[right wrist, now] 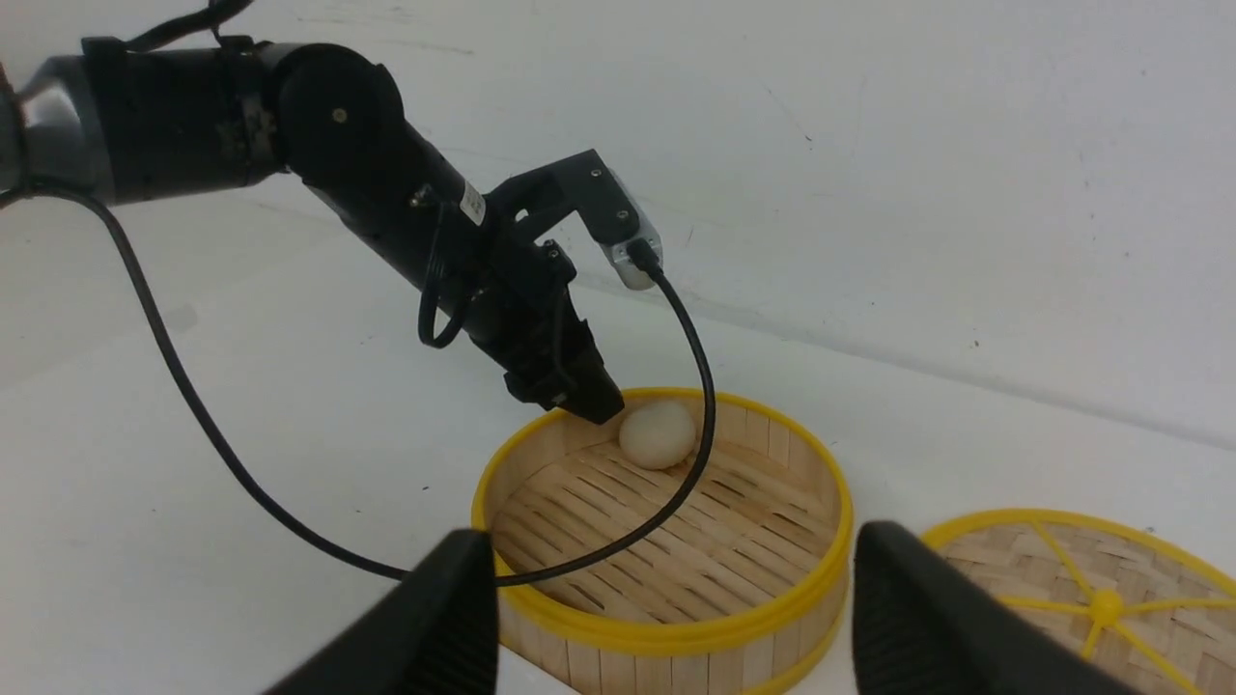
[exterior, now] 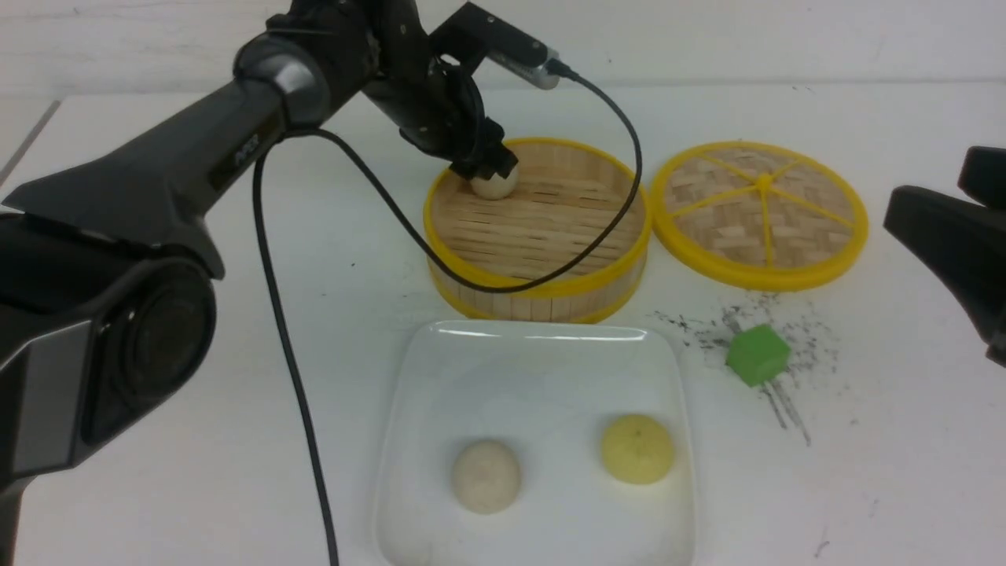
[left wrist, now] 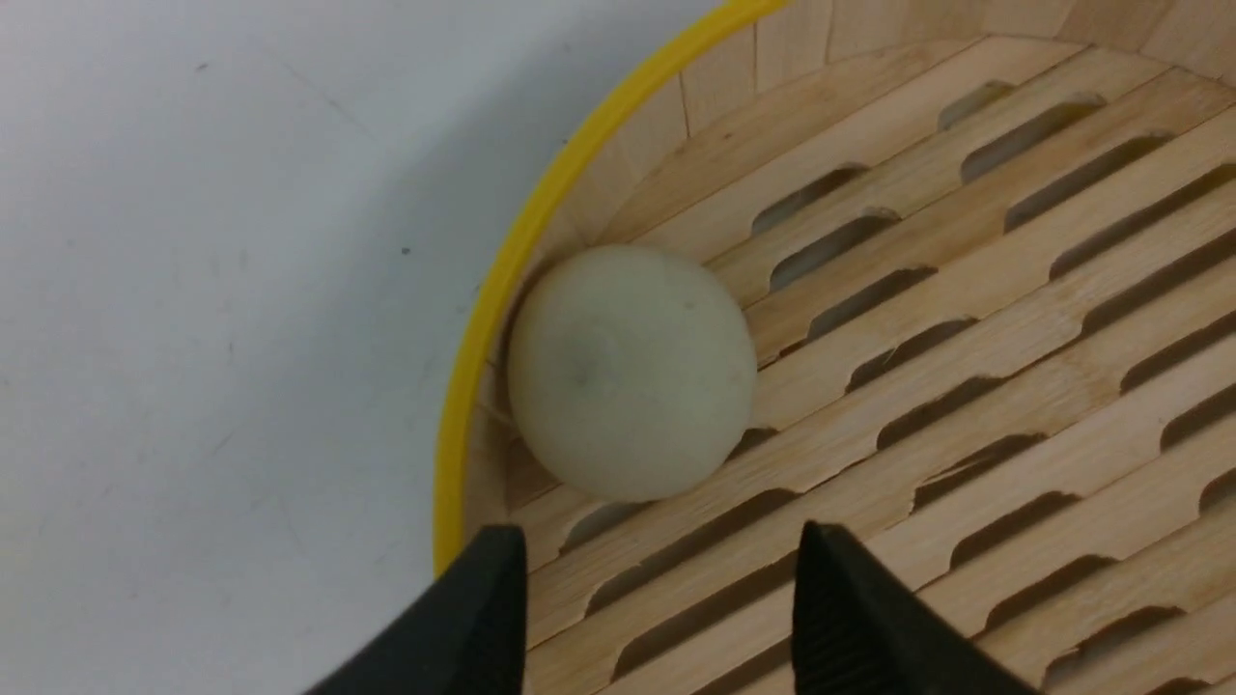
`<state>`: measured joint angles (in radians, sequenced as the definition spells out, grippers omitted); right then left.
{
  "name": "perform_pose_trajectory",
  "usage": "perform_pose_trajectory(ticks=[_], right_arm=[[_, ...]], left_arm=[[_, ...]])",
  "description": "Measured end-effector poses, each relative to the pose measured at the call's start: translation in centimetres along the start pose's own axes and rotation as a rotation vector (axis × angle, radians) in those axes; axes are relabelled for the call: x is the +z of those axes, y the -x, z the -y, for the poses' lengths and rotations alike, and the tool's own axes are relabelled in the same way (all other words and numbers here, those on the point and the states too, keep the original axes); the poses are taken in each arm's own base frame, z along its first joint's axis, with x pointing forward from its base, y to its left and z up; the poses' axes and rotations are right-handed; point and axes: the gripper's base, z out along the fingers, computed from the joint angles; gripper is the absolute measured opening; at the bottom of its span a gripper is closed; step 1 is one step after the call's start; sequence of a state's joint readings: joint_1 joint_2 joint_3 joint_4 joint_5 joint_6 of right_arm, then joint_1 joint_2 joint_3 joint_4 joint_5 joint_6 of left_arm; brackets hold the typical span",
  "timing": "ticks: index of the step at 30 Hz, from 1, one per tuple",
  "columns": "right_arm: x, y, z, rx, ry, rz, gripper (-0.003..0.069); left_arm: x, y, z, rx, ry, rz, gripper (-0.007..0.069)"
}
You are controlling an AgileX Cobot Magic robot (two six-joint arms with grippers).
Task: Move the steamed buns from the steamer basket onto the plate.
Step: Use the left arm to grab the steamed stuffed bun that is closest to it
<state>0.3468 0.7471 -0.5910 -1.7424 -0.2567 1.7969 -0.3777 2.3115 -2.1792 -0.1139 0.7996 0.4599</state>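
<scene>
One off-white steamed bun [exterior: 493,185] [left wrist: 632,372] [right wrist: 658,434] sits in the steamer basket [exterior: 550,295] [left wrist: 483,319] [right wrist: 676,632], against its far-left wall. My left gripper [exterior: 489,167] [left wrist: 660,541] hangs open just above and beside this bun. Its jaws are apart with nothing between them. On the white square plate [exterior: 534,354], nearer to me, lie another off-white bun [exterior: 486,475] and a pale yellow bun [exterior: 637,449]. My right gripper [right wrist: 673,541] is open and empty, off to the right, facing the basket from a distance.
The flat woven lid [exterior: 760,212] [right wrist: 1091,598] lies to the right of the basket. A green cube [exterior: 758,354] sits on dark smudges to the right of the plate. The left arm's black cable [exterior: 471,271] drapes across the basket's front rim.
</scene>
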Motion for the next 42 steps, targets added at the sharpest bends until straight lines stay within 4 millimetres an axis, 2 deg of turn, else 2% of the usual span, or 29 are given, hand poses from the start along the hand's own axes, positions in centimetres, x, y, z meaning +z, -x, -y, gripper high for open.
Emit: perform_pose_trajectory(ticks=[12,18,21,32,42], right_arm=[[0.0,0.0,-0.1,-0.001,0.01,-0.002,0.0484],[0.0,-0.1,-0.2,-0.001,0.026,-0.006,0.0484],[0.0,-0.2,-0.2,0.0,0.028,-0.009,0.0484],[0.0,-0.3,-0.3,-0.014,0.03,-0.014,0.0484],[0.0,-0.3,-0.3,-0.017,0.03,-0.014,0.0472]], left_arm=[[1.0,0.2,0.5,0.061,-0.047,0.063,0.0391],[2.9,-0.9,0.7,0.058,-0.059,0.033,0.0391],[3.3,-1.0,0.6,0.057,-0.05,0.042,0.0391],[3.4,-0.6,0.3,0.063,-0.015,0.089,0.0381],[4.8,-1.4,0.4,0.083,-0.01,0.073,0.0188]])
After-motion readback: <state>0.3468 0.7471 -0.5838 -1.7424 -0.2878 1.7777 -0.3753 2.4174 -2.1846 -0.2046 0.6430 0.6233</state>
